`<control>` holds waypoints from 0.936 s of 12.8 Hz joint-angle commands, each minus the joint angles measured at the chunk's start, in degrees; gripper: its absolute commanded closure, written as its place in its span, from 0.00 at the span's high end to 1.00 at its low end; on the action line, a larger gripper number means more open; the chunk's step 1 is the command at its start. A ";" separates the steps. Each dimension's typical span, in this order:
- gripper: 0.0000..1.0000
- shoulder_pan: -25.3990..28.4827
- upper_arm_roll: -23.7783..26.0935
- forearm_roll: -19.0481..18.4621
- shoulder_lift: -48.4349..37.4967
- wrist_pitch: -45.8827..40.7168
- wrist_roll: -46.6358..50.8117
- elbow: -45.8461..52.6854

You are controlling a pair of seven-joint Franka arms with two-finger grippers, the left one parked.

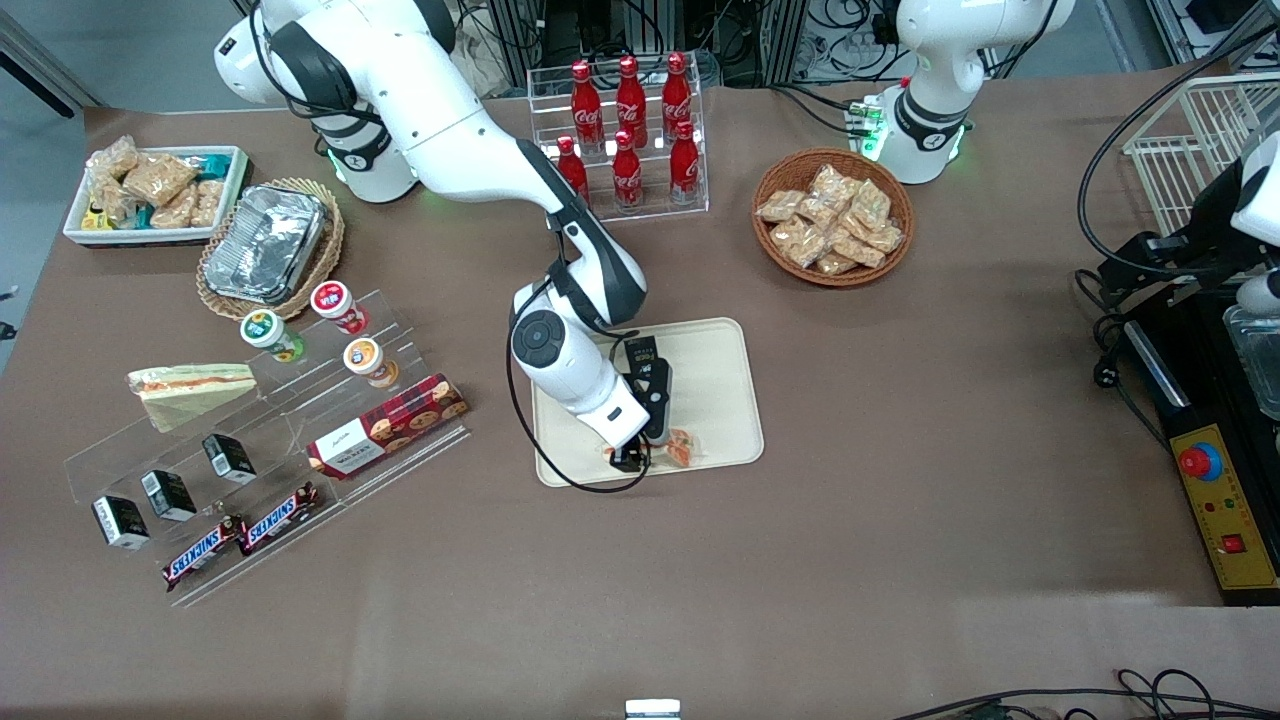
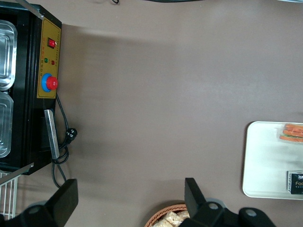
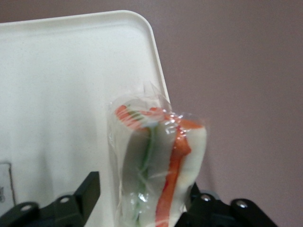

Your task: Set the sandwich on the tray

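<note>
The sandwich [image 1: 681, 447], wrapped in clear plastic with an orange and green filling stripe, stands on its edge on the cream tray [image 1: 715, 365], close to the tray rim nearest the front camera. My right gripper [image 1: 640, 455] is low over that part of the tray, around the sandwich. In the right wrist view the gripper [image 3: 142, 189] is open. One finger [image 3: 87, 189] stands clear of the sandwich [image 3: 161, 156] and the other lies against its wrap. The tray [image 3: 71, 71] lies under it. The left wrist view catches the sandwich [image 2: 293, 132] on the tray [image 2: 265, 161].
Toward the working arm's end stands a clear stepped shelf [image 1: 270, 430] holding another wrapped sandwich [image 1: 190, 390], cups, a biscuit box and chocolate bars. A cola bottle rack [image 1: 625, 140] and a wicker basket of snacks [image 1: 832, 215] stand farther from the front camera than the tray.
</note>
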 commanded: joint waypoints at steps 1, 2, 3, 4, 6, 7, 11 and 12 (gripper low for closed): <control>1.00 -0.83 0.30 4.41 -4.15 -8.06 -1.73 -0.31; 1.00 -1.52 0.21 5.64 -6.17 -10.88 -1.47 -1.18; 1.00 -1.88 0.21 6.52 -8.19 -12.65 -1.12 -2.32; 1.00 -2.32 0.12 6.88 -10.39 -14.23 0.19 -3.72; 1.00 -2.85 -0.14 6.88 -14.17 -18.01 5.45 -5.84; 1.00 -2.85 -0.49 6.71 -15.67 -20.20 8.18 -6.28; 1.00 -2.32 -7.07 0.24 -20.15 -29.35 20.12 -6.46; 1.00 -2.58 -7.96 -2.75 -21.73 -31.63 23.99 -6.46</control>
